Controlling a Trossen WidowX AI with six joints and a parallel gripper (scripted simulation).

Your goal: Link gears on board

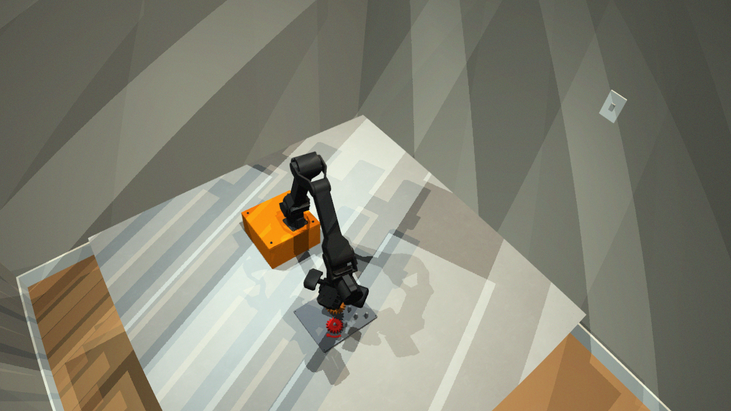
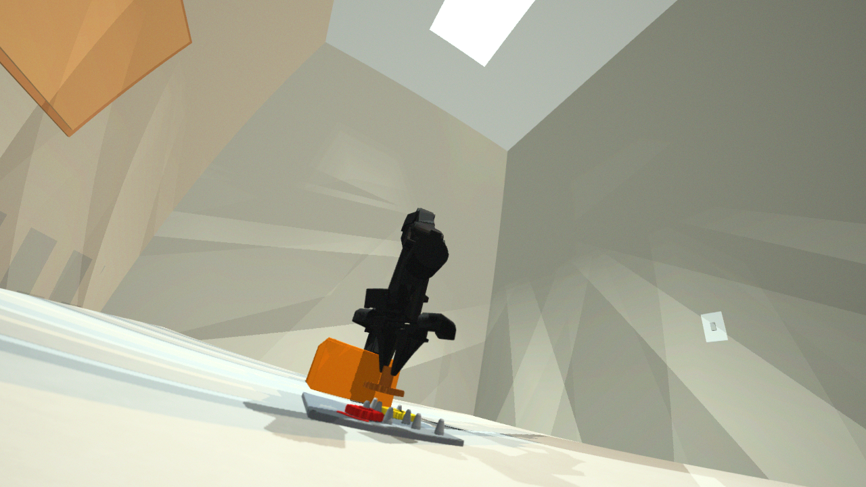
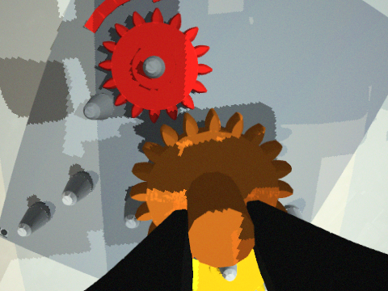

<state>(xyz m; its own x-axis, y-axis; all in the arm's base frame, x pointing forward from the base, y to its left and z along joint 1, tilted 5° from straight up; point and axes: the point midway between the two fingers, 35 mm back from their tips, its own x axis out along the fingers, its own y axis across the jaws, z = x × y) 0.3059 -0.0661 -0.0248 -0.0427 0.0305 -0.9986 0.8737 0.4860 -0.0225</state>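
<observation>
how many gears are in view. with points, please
3: the red gear [image 1: 330,327] [image 2: 357,414] [image 3: 174,48] on a board [image 1: 308,317] [image 2: 321,406] [image 3: 242,48] peg, the yellow gear [image 2: 396,414] [image 3: 206,279] on another, partly hidden, and an orange gear [image 1: 336,309] [image 2: 381,389] [image 3: 214,155] gripped above the board. More may be hidden behind the arm.

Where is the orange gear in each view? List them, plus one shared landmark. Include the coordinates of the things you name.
Top: orange gear [image 1: 336,309] [image 2: 393,390] [image 3: 214,158], below centre, partly under the gripper [image 2: 388,371] [image 3: 218,218].
Exterior: low, near centre, under the fingertips.
Wrist: centre to lower middle.
Shared landmark: red gear [image 1: 334,325] [image 2: 362,412] [image 3: 170,44].
</observation>
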